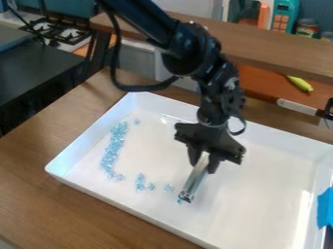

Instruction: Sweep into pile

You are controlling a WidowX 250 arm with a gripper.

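Note:
The black gripper [204, 159] hangs over the middle of the white tray [260, 204], its fingers shut on a silvery bar-like tool [195, 179]. The tool slants down to the lower left, its far end low over the tray floor. Light blue pieces [112, 151] lie in a long band near the tray's left wall. A smaller clump [140, 182] sits at the band's lower right, and a few more pieces [169, 187] lie between it and the tool. One blue bit [180, 201] is beside the tool's end.
The tray's raised walls surround the work area on a wooden table [39, 170]. Blue tape [325, 208] is on the right wall. Behind stand a wooden ledge [273, 48], a yellow toy [300, 83] and a stove [62, 30]. A black cable loops beside the arm.

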